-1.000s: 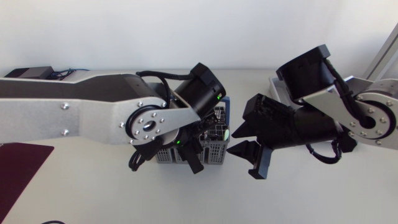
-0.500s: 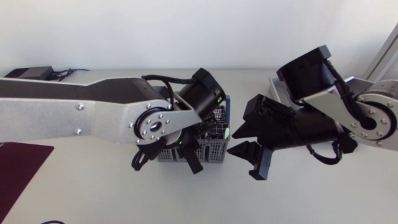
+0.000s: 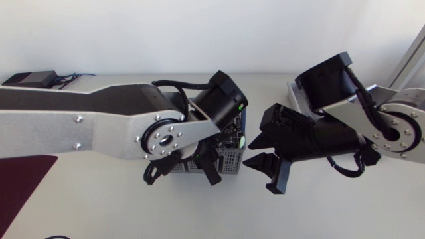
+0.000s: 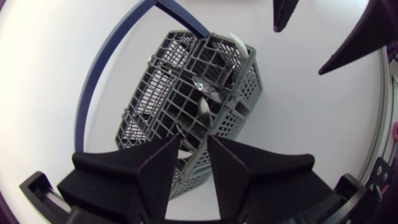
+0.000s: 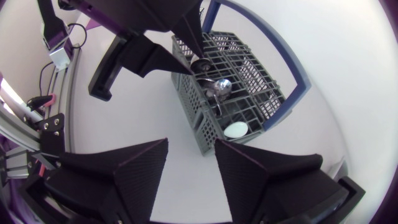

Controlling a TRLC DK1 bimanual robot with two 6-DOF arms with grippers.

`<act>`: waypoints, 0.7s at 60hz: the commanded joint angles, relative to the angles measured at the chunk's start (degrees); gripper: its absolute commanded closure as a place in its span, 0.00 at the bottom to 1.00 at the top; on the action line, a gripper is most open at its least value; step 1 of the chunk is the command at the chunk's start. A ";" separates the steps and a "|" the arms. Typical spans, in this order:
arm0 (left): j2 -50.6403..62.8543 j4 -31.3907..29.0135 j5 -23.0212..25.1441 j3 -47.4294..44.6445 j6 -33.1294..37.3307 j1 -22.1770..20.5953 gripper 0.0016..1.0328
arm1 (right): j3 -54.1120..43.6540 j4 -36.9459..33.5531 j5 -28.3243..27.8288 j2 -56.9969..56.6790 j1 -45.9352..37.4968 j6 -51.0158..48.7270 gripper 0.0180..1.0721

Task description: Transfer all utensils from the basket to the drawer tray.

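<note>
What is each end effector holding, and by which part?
Nothing. The left end effector hangs open over the utensil basket; the right end effector is open beside it.

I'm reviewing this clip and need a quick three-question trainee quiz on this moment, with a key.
1. True or false: the right gripper is shut on a spoon.
2. Which gripper hangs directly over the basket?
A. left gripper
B. right gripper
C. neither
3. Fill in: the basket's handle is ____ in colour.

Key
1. False. Its fingers are apart with nothing between them, and it sits beside the basket.
2. A.
3. Blue.
</note>
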 commanded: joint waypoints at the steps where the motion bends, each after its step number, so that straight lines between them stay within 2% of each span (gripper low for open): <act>1: 0.17 0.75 -1.50 0.73 -0.27 -0.45 0.64 | -1.45 0.52 0.14 -0.35 -0.09 -0.29 0.46; 23: 2.72 2.24 -3.52 0.38 -0.62 0.34 0.64 | -1.98 1.22 0.05 -0.09 -0.09 -0.20 0.46; 31: 2.90 2.24 -3.52 0.20 -0.80 0.08 0.72 | -2.07 1.40 0.05 -0.09 -0.09 -0.20 0.46; 42: 3.60 2.24 -3.52 -0.33 -0.53 0.25 0.76 | -2.24 1.40 0.05 -0.09 -0.09 -0.12 0.46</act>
